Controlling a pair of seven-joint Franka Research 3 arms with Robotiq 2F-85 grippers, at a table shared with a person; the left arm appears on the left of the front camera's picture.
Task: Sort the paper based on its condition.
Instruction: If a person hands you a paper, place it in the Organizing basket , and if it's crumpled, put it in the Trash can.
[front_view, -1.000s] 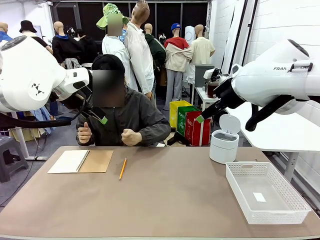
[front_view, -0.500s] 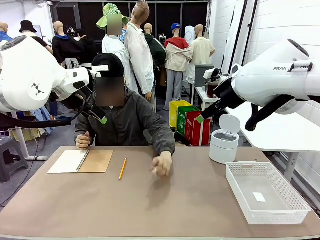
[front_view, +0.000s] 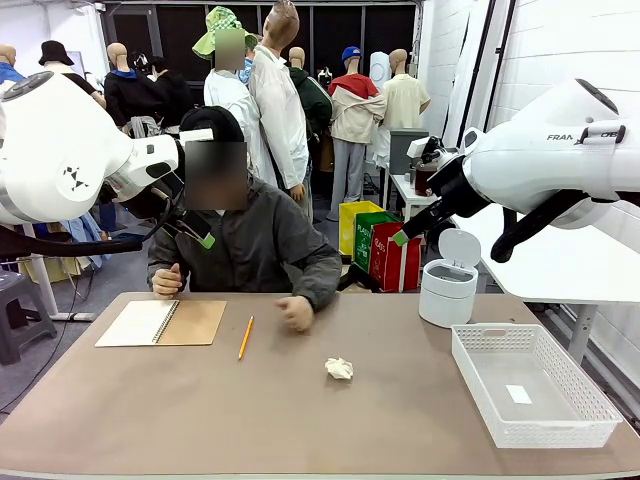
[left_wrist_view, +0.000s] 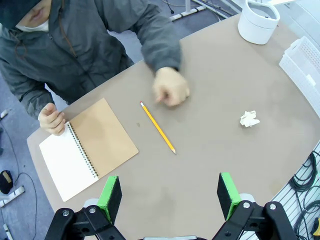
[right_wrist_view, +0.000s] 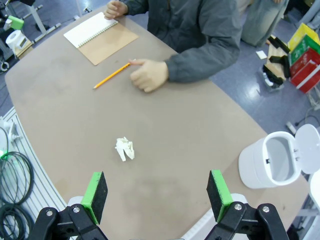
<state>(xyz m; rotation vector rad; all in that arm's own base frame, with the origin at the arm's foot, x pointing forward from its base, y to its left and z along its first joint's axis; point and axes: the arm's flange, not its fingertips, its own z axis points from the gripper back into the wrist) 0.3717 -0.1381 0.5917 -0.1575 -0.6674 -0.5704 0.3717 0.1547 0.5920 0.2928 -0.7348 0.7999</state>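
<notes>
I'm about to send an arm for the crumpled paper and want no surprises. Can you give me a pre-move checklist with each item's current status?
1. Target free: the crumpled paper lies alone on the table, nothing touching it: ok.
2. The right end effector is open and empty: ok.
3. The left end effector is open and empty: ok.
4. Path clear of people: the person's hand rests on the table, apart from the paper but near it: not ok.
5. The white bin stands open: ok.
</notes>
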